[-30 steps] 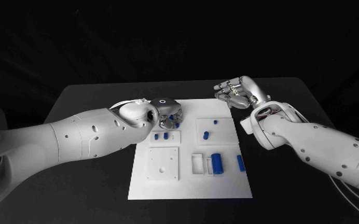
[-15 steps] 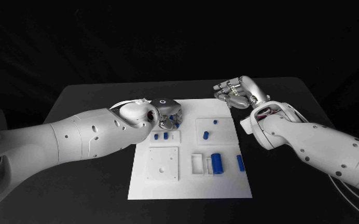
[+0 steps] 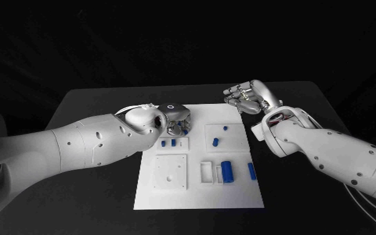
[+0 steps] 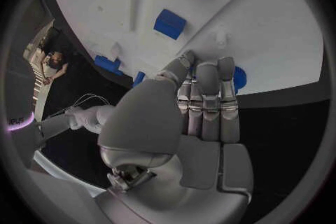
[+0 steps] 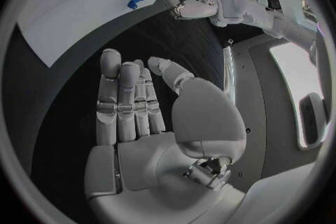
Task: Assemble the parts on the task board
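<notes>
- Only the left fingers have moved since the earlier frames, closing a bit: left hand [image 3: 174,116] stays at the far left corner of the task board [image 3: 200,197]
- Left wrist view shows its fingertips [image 4: 225,65] touching a blue part [image 4: 238,78]; whether it is grasped, I cannot tell
- Right hand [image 3: 248,97], fingers closed and holding nothing, hovers off the board's far right corner

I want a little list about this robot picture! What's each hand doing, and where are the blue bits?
Left hand: over the task board's far left corner, fingertips on a blue part
Right hand: above the black table beyond the board's far right corner, holding nothing
Blue parts: several spread over the board, the biggest near its front right
</notes>
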`<state>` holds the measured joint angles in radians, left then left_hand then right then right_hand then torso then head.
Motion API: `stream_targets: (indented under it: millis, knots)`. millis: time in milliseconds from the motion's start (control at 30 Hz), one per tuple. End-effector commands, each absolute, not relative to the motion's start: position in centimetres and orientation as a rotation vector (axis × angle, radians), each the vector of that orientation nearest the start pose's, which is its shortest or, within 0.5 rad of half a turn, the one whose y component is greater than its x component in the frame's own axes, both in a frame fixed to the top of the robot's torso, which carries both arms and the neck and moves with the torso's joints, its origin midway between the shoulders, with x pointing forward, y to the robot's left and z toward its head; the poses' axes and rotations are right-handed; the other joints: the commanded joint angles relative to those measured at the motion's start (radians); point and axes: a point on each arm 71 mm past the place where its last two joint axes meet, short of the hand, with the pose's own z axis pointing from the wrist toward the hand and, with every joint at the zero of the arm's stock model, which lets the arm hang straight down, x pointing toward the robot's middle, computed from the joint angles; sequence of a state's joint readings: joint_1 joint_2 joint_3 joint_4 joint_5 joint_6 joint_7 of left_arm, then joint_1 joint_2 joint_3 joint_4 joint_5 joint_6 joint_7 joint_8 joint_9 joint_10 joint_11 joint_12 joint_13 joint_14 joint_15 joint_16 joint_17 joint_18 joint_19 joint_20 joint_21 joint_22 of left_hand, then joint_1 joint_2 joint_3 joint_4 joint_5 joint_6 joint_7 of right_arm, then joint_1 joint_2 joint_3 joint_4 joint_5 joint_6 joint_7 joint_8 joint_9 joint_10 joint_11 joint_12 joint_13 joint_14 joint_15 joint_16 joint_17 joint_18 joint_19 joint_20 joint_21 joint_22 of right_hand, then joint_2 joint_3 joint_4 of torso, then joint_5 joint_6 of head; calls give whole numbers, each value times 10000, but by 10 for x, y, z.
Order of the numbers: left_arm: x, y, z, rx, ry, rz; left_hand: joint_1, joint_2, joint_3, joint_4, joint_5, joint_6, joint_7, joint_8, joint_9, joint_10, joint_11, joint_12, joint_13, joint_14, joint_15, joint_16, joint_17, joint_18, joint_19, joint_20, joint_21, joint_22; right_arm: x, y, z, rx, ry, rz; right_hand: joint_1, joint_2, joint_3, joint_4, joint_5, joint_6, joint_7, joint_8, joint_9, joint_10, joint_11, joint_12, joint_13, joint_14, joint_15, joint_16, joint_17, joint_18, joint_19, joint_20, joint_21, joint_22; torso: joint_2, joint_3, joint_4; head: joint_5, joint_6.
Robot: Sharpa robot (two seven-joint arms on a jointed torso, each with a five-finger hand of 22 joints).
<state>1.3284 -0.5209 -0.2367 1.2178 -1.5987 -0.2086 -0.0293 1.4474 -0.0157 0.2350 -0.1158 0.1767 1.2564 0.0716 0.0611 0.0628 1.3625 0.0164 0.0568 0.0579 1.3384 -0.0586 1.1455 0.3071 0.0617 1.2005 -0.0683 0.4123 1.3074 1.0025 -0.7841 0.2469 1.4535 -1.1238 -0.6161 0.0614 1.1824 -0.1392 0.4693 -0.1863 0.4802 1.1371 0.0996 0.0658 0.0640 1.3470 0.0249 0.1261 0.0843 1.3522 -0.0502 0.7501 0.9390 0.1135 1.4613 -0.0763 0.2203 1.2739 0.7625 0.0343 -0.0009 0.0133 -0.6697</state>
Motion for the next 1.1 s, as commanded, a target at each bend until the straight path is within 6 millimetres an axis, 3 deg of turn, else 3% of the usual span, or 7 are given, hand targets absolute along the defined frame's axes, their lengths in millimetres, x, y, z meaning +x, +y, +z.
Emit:
stream_targets:
  millis: [33, 667, 1100]
  knots:
    - [525, 120, -208, 5463, 17001, -5452, -76, 70, 161, -35, -54, 135, 74, 25, 39, 89, -3, 12, 17, 110, -5, 6, 34, 178, -24, -76, 103, 230, 502, -212, -165, 3648, 13157, 9177, 17, 67, -11, -42, 36, 5, 36, -36, -10, -45, -21, -60, -10, 24, -31, 36, -15, 184, 215, 15, -55, 8, -1, -1, 2, 13, 16]
    - [518, 154, -188, 2601, 17432, -6542, -196, 0, 380, -116, -52, 153, 69, 21, 29, 91, -7, 14, 17, 183, -37, 1, 94, 168, -47, -117, 290, 213, 503, -215, -166, 3653, 13198, 9103, 28, 94, -11, -99, 41, 46, 31, -37, -10, -69, -11, -75, -24, 13, -29, 48, -24, 185, 222, 15, -96, 80, -9, -8, 33, 84, 101]
    - [523, 182, -181, 1528, 18322, -6071, -189, 13, 384, -116, -81, 145, 73, 23, 30, 76, 0, 14, 17, 178, -34, -16, 106, 159, -76, -117, 295, 211, 503, -217, -167, 3666, 13247, 9055, 22, 105, -3, -123, 38, 57, 32, -38, -10, -87, 1, -110, -45, 3, -21, 55, -27, 193, 226, 22, -122, 119, 5, -4, 4, 188, 117]
